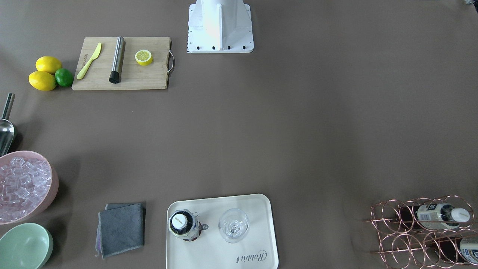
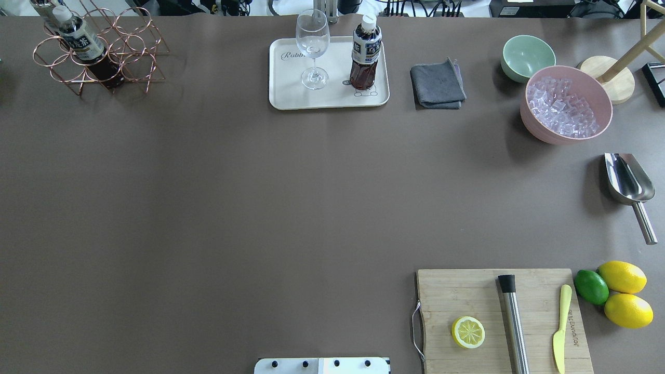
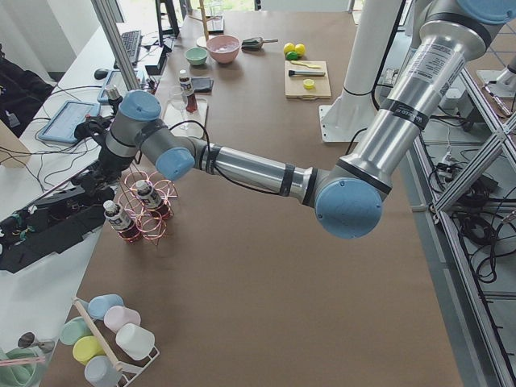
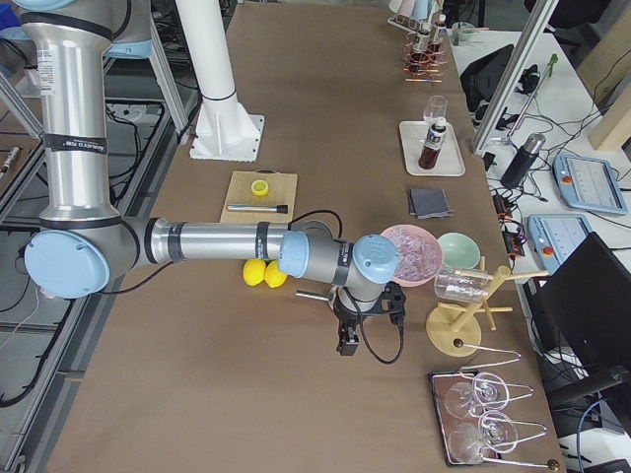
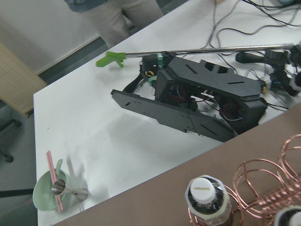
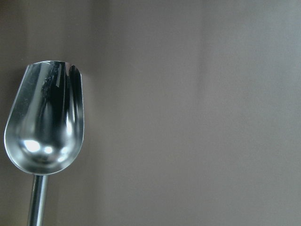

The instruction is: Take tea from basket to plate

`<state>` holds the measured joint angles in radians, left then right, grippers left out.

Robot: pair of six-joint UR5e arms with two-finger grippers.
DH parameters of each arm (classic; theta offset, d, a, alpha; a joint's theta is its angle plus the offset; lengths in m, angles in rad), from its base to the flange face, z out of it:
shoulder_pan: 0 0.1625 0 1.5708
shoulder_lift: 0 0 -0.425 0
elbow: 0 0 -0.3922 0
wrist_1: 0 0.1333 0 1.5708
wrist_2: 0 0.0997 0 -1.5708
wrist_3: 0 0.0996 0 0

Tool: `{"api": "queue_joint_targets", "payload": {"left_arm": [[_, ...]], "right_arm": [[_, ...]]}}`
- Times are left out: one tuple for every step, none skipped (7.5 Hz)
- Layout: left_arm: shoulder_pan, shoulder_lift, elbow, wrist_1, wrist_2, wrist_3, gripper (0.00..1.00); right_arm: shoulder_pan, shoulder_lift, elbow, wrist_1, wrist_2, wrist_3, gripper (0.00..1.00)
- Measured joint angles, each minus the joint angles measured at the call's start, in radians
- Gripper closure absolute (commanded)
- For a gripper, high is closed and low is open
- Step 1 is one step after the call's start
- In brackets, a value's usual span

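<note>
One tea bottle (image 1: 183, 225) stands upright on the cream plate (image 1: 257, 209), next to a wine glass (image 1: 233, 225). Two more tea bottles (image 1: 437, 216) sit in the copper wire basket (image 1: 392, 224) at the table's corner. In the exterior left view my left gripper (image 3: 109, 171) hangs just beyond the basket (image 3: 153, 226), at the table edge; I cannot tell whether it is open or shut. The left wrist view shows a white bottle cap (image 5: 203, 190) and basket rings below. My right gripper (image 4: 347, 340) hovers near the steel scoop (image 6: 44, 122), state unclear.
A cutting board (image 2: 501, 319) with half a lemon, a steel bar and a yellow knife lies near the robot base. Lemons and a lime (image 2: 591, 286) sit beside it. A pink ice bowl (image 2: 566, 104), mint bowl (image 2: 526, 56) and grey cloth (image 2: 437, 84) line the far edge.
</note>
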<state>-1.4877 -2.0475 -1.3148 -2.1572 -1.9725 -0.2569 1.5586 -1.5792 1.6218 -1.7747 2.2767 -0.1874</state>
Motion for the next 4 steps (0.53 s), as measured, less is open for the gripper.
{"api": "queue_joint_targets", "payload": {"left_arm": [[-0.018, 0.041, 0.002, -0.003, 0.018, -0.059, 0.01], [-0.033, 0.095, 0.0, -0.002, 0.013, -0.082, 0.01], [-0.055, 0.156, -0.001, 0.002, -0.048, -0.095, 0.01], [-0.091, 0.193, -0.001, 0.046, -0.185, -0.098, 0.02]], "right_arm": [[0.0, 0.0, 0.002, 0.0, 0.001, 0.0, 0.0], [0.001, -0.001, 0.003, 0.0, 0.002, 0.0, 0.0], [0.001, -0.001, 0.004, 0.0, 0.002, 0.0, 0.0], [0.001, -0.001, 0.004, 0.0, 0.001, 0.0, 0.0]]}}
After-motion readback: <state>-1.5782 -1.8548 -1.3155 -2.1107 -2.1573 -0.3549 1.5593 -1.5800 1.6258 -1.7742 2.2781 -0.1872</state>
